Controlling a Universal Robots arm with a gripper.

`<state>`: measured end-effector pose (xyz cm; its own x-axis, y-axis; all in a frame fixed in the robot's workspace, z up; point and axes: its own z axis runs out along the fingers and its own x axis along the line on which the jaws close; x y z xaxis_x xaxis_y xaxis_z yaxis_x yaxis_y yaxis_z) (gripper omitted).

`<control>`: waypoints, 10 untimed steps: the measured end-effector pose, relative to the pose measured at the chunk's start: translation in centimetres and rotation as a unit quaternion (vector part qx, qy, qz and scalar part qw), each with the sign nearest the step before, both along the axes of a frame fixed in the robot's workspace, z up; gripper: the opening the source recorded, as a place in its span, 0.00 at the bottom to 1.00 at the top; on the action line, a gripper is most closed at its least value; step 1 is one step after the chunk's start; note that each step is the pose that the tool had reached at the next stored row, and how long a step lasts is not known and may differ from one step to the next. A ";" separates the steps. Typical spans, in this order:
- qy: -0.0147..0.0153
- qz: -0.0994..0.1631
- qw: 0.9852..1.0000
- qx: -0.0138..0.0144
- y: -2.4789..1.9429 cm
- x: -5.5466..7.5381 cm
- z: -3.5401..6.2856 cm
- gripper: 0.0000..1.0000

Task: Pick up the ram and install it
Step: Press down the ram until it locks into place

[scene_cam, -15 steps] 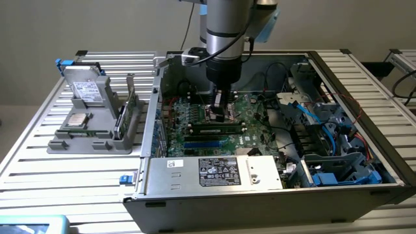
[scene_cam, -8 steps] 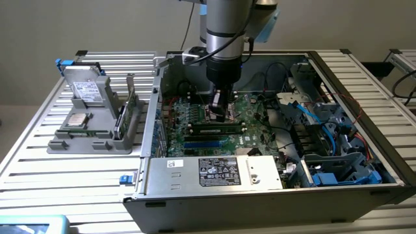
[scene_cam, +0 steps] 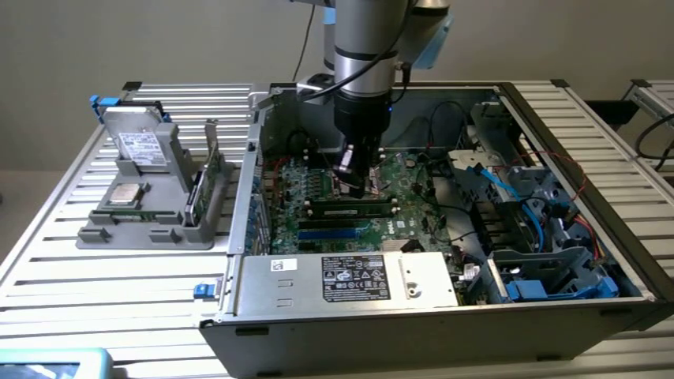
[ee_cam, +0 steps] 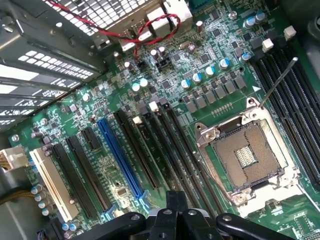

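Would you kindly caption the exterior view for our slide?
Robot arm's tool lowered inside the open computer case, just above a ram stick lying along the motherboard's slots.

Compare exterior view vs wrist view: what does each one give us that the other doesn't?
Exterior view adds: the whole open case on the slatted table, the grey parts holder at the exterior view's left, the labelled power supply, and the ram lying along the slots just in front of the gripper.
Wrist view adds: board detail, namely the empty processor socket, the blue slot and the red wires.
Both: the green motherboard with the gripper over it.
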<state>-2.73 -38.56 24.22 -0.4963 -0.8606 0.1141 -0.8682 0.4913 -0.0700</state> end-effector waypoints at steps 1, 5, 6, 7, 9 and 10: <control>0.000 -0.007 1.000 0.000 0.00 0.0 0.00 0.11; -0.001 -0.034 0.999 0.000 0.00 0.0 0.00 0.11; -0.002 -0.041 0.999 0.000 0.00 0.0 0.00 0.11; -0.002 -0.047 0.999 0.000 0.00 0.0 0.00 0.11; -0.003 -0.061 0.998 0.000 0.00 0.0 0.00 0.11; -0.003 -0.067 0.998 0.000 0.00 0.0 0.00 0.11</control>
